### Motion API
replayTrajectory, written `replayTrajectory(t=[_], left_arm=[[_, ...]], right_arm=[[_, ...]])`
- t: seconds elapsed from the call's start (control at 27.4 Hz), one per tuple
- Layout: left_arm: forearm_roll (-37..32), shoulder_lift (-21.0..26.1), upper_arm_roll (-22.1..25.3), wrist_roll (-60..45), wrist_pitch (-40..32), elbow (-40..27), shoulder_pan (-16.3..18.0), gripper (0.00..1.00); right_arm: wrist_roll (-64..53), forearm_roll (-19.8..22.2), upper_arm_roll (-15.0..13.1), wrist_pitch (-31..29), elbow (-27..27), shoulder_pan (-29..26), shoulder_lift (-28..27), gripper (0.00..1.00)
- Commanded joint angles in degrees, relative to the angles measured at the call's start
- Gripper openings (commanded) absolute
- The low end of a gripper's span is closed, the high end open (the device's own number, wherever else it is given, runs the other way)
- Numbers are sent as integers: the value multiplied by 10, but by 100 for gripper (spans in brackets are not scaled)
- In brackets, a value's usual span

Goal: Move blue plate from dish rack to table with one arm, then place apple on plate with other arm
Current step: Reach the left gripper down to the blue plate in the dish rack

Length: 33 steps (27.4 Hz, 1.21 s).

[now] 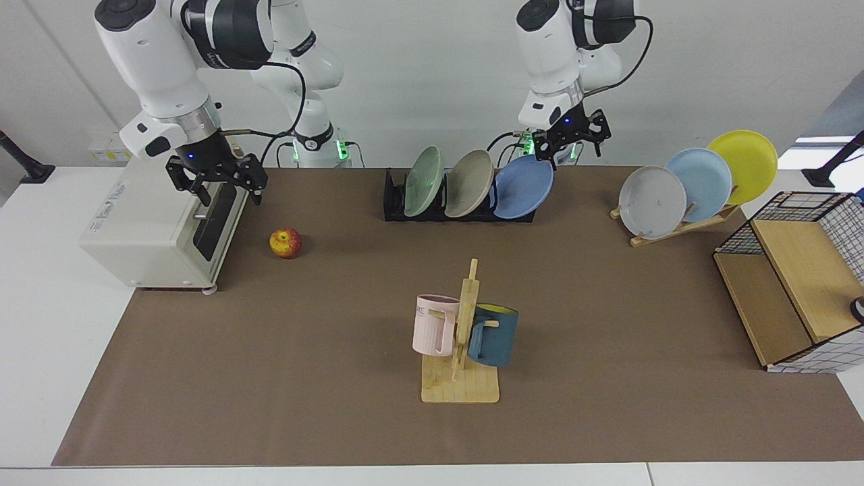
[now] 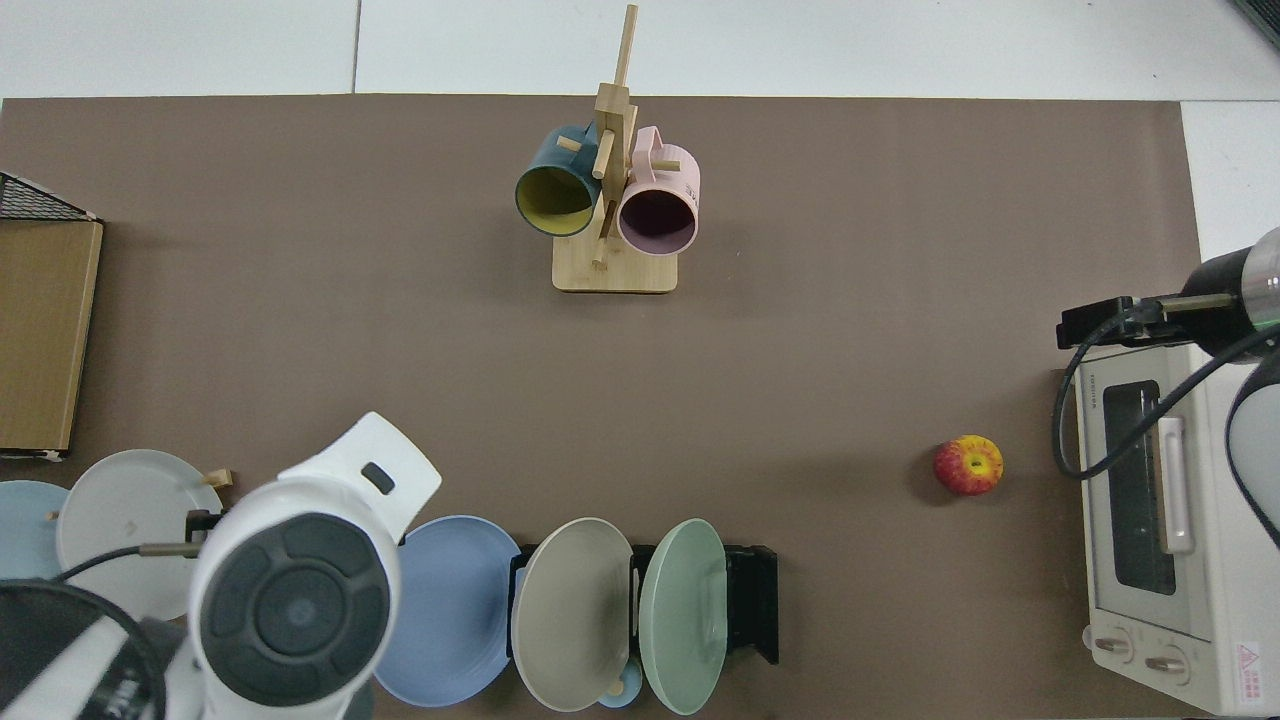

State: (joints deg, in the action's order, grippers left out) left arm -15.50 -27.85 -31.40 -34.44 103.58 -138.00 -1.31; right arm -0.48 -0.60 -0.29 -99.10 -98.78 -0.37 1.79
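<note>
**Left hand over the blue plate, apple sitting near the toaster oven**

So here's the setup. The blue plate is in the dish rack, leaning at the end of the row next to a beige plate and a green plate. The left hand hangs right above the blue plate's top edge, fingers apart and pointing down, not touching it as far as the facing view shows. From the top view that arm's big white wrist covers part of the blue plate, so the hand itself is hidden there.

The apple sits on the brown mat of the desk, just beside the white toaster oven and well apart from the rack. The right hand hovers in front of the toaster oven's top edge, above and off to one side of the apple, fingers spread, holding nothing. That arm is just waiting.

Other stuff around: a wooden mug tree mid-desk with a pink mug and a dark blue mug hung on it, a wooden plate stand holding grey, pale blue and yellow plates, and a wire-and-wood basket at the side edge.
</note>
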Motion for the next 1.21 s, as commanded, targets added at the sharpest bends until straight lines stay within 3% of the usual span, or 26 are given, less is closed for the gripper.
replayTrajectory(t=[0.0,0.18,0.73,0.88,1.02,1.17], left_arm=[[-2,-10,-15,-57,32,-60,-13,100],[46,1,-19,-65,51,-70,-7,100],[65,11,-19,-20,51,-75,8,95],[87,15,-18,10,52,-75,10,87],[103,19,-18,16,59,-73,21,69],[108,24,-18,24,62,-72,23,63]], right_arm=[[-5,-5,1,-10,-14,-2,12,100],[-5,-5,1,-10,-14,-2,12,100],[-5,-5,1,-10,-14,-2,12,100],[-5,-5,1,-10,-14,-2,12,100],[-5,-5,1,-10,-14,-2,12,100],[-5,-5,1,-10,-14,-2,12,100]])
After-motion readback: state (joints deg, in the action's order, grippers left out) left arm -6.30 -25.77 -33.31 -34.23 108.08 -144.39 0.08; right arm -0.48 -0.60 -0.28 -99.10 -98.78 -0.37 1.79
